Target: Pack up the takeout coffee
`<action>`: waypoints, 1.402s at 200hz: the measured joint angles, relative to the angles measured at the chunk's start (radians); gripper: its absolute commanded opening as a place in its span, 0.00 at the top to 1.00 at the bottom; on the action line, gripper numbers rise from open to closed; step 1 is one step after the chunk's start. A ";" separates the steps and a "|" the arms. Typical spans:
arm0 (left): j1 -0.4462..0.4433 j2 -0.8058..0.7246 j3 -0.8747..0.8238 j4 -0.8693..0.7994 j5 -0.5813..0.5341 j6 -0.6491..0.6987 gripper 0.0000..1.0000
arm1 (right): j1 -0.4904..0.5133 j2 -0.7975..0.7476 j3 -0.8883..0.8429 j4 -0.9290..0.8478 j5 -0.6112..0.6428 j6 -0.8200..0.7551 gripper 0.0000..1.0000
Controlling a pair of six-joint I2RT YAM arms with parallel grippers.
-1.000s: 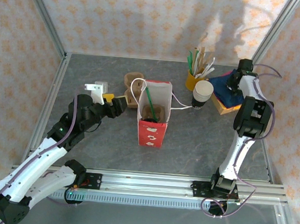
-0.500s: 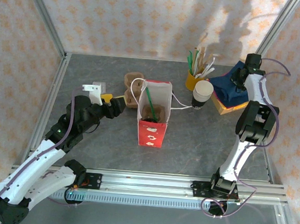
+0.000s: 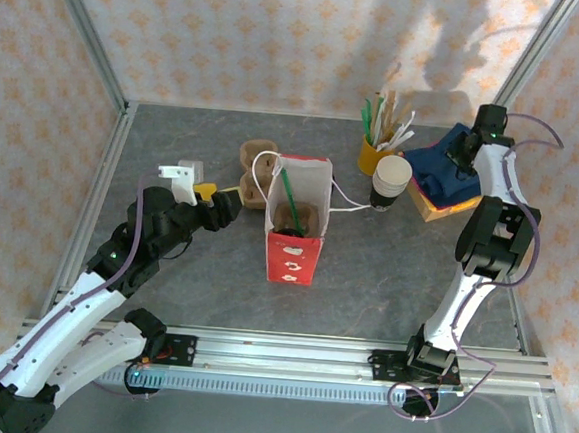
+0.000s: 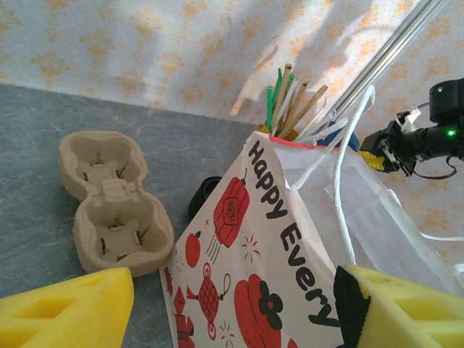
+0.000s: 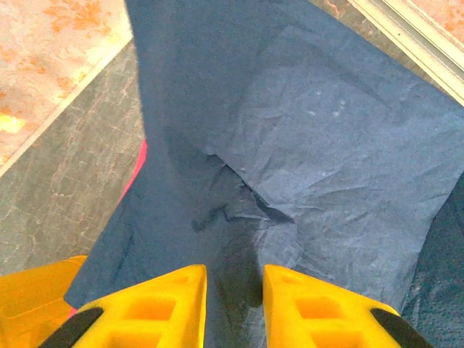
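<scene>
Stack of cream-white paper cups, dark at the bottom, upright right of red-and-white paper bag (image 3: 296, 227); round black lid (image 4: 205, 196) half hidden by bag. Left gripper (image 3: 220, 204) wide, fingertips cropped. Right gripper (image 5: 234, 290) narrow over crumpled blue cloth (image 5: 326, 145); grip unclear.

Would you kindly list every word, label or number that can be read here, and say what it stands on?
"Happy Every": black letters on the side of the bag, in the left wrist view; more may follow out of frame.
White marks on the bag's red front, in the top view: too small to read.
Nothing else legible.
</scene>
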 measured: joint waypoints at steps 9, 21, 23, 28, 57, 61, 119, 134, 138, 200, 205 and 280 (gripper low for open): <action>0.000 -0.001 0.000 0.000 0.000 0.000 0.25 | -0.002 0.000 -0.003 0.000 -0.002 0.000 0.79; 0.000 -0.001 0.000 0.000 0.000 0.000 0.25 | -0.002 0.000 -0.005 0.000 -0.005 0.002 0.83; 0.000 -0.001 0.000 0.000 0.000 0.000 0.25 | -0.003 0.000 -0.005 0.000 -0.005 0.001 0.85; 0.000 -0.001 0.000 0.000 0.000 0.000 0.25 | -0.003 0.000 -0.005 0.001 -0.007 0.003 0.89; 0.000 -0.001 0.000 0.000 0.000 0.000 0.25 | -0.003 0.000 -0.005 0.001 -0.019 0.000 0.98; 0.000 -0.001 0.000 0.000 0.000 0.000 0.25 | -0.003 0.000 -0.005 0.001 -0.020 0.003 0.99; 0.000 -0.001 -0.001 0.000 0.000 0.000 0.25 | -0.003 -0.026 -0.005 0.000 -0.030 0.003 1.00; 0.000 -0.001 -0.001 0.000 0.000 0.000 0.25 | -0.003 -0.055 -0.005 0.000 -0.044 0.003 1.00; 0.000 -0.001 -0.001 0.000 0.000 0.000 0.25 | -0.003 -0.068 -0.005 0.000 -0.048 0.003 1.00; 0.000 -0.001 -0.001 0.000 0.000 0.000 0.25 | -0.003 -0.322 -0.003 0.007 -0.133 0.014 1.00; 0.000 -0.001 -0.001 0.000 0.000 0.000 0.25 | -0.003 -0.343 -0.003 0.008 -0.147 0.016 1.00; 0.000 0.021 -0.001 0.002 0.001 0.000 0.25 | 0.043 -0.618 -0.013 0.024 -0.452 0.120 1.00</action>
